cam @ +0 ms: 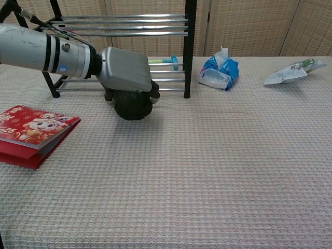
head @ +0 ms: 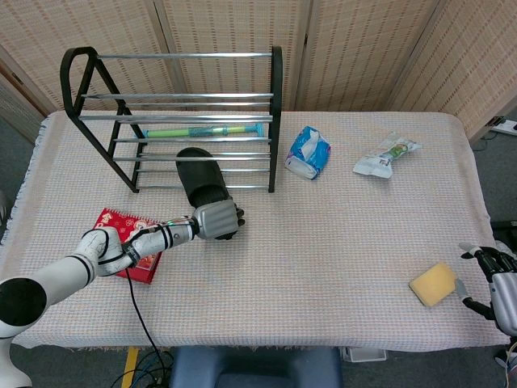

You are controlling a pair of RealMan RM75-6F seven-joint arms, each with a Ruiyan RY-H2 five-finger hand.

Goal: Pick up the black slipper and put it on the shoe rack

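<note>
The black slipper (head: 199,178) lies with its toe over the lowest bars of the black-and-chrome shoe rack (head: 174,101) and its heel toward me. My left hand (head: 216,220) grips the slipper's heel end, fingers wrapped around it. In the chest view the left hand (cam: 126,71) covers most of the slipper (cam: 134,107), right in front of the rack (cam: 190,46). My right hand (head: 499,279) hovers at the table's front right corner, fingers apart, holding nothing.
A red 2025 calendar (head: 121,234) lies beneath my left forearm. A green-and-teal stick (head: 202,131) rests on the rack's lower shelf. A blue tissue pack (head: 308,151), a white snack bag (head: 386,156) and a yellow sponge (head: 433,284) sit to the right.
</note>
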